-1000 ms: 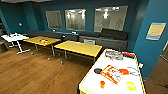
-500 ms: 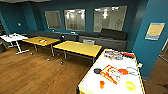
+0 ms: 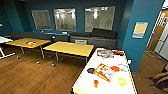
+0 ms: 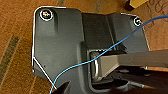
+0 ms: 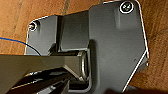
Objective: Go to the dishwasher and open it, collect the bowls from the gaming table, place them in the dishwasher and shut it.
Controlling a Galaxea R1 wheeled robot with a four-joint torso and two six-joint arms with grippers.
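Head view puts us in a lounge with teal walls and a wooden floor (image 3: pixel 30 75), facing two yellow tables (image 3: pixel 71 48) with a dark sofa (image 3: pixel 100 37) behind them along the windows, and a white table (image 3: pixel 107 72) close on our right carrying a colourful box (image 3: pixel 105 72), a small orange cup (image 3: pixel 96 83), a yellowish ring-shaped item (image 3: pixel 122 81) and other small things too blurred to name. We see no dishwasher and no table-football table from here, so we judge that we are at the driving stage, with both places yet to be found. Both wrist cameras look down past our own dark plates at the wooden floor; from them we cannot tell how either gripper stands or whether it carries anything. To do this stretch well, we should keep the arms tucked in as they seem to be, steer wide of the white table's near corner on our right and of the yellow tables' legs, and keep the camera sweeping for a steel appliance front. The opening by the pillar (image 3: pixel 140 35) on the right looks like a possible way out.
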